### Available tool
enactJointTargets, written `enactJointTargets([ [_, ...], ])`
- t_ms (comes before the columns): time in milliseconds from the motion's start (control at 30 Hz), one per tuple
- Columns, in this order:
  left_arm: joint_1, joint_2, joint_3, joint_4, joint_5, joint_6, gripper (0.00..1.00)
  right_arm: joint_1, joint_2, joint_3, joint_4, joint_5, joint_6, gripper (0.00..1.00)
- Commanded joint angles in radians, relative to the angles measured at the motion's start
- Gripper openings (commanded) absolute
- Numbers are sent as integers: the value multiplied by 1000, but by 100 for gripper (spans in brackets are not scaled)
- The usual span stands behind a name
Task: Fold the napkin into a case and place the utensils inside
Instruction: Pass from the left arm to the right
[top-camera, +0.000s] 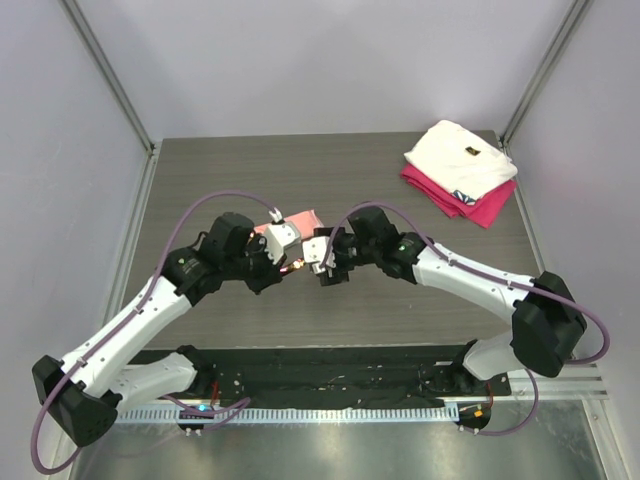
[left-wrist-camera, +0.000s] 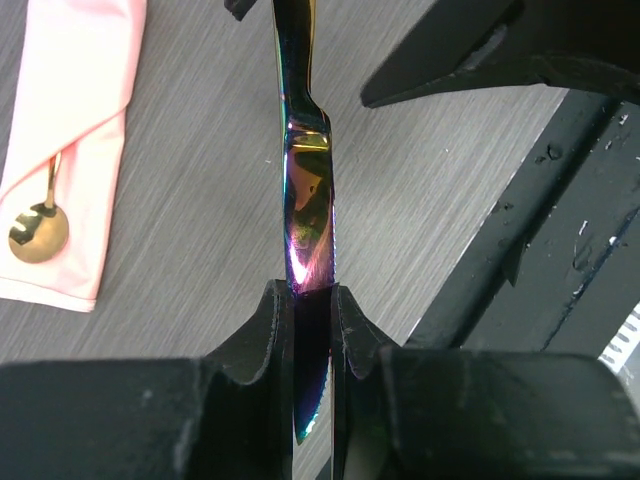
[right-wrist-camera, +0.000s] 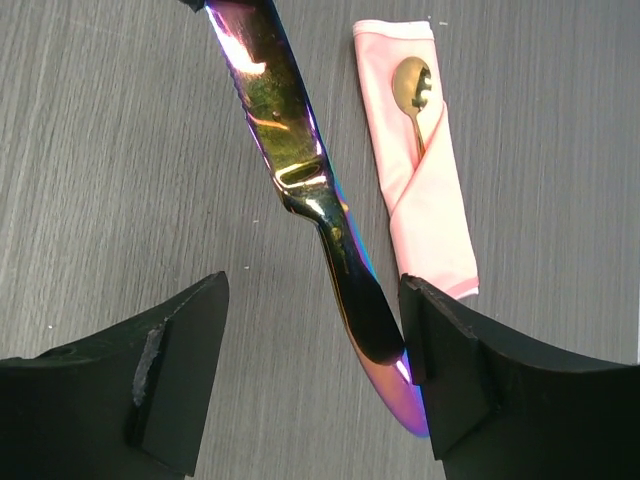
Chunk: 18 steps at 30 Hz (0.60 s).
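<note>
The salmon-pink napkin (top-camera: 300, 219) lies folded into a narrow case on the table, with a gold spoon (left-wrist-camera: 38, 235) tucked in it, bowl showing. It also shows in the left wrist view (left-wrist-camera: 70, 150) and the right wrist view (right-wrist-camera: 425, 190), spoon (right-wrist-camera: 412, 85) inside. My left gripper (left-wrist-camera: 310, 300) is shut on the blade of an iridescent purple-green knife (left-wrist-camera: 305, 200), held above the table in front of the napkin. My right gripper (right-wrist-camera: 315, 340) is open around the knife's handle end (right-wrist-camera: 360, 300), which touches its right finger (right-wrist-camera: 450, 370). In the top view the grippers (top-camera: 285, 262) (top-camera: 320, 264) meet tip to tip.
A folded white cloth (top-camera: 460, 158) lies on a folded magenta cloth (top-camera: 472, 207) at the back right corner. Bare wood-grain table (top-camera: 220, 170) surrounds the napkin. A black strip (top-camera: 330, 375) runs along the near edge by the arm bases.
</note>
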Motion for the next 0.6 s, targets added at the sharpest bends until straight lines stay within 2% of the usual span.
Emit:
enactJointTargets([
  [0,7,-11,15,30,38,-13,0,21,2,36,67,-6,-31,70],
  [67,7,1,19,30,41,-13,0,24,9,43,66,5,-34,62],
  [100,7,4,21,29,41,-15,0,27,11,47,66,13,-30,52],
  [233,7,11,22,41,61,-29,0,30,23,55,67,33,-20,37],
  [267,7,4,18,58,66,-33,0,31,25,56,64,36,-28,30],
  [300,7,1,15,66,67,-39,0,33,25,58,49,39,-39,7],
  [333,7,-3,13,73,68,-52,0,31,23,53,52,56,-40,2],
  [433,11,-25,10,99,17,-93,0,31,12,14,131,106,16,1],
  [500,20,-35,16,106,-34,-139,7,31,6,-2,159,113,32,1],
  [533,40,-40,16,106,-35,-156,15,31,0,-9,176,128,67,1],
  [567,57,-46,15,107,-25,-200,32,31,-5,-19,216,133,85,1],
])
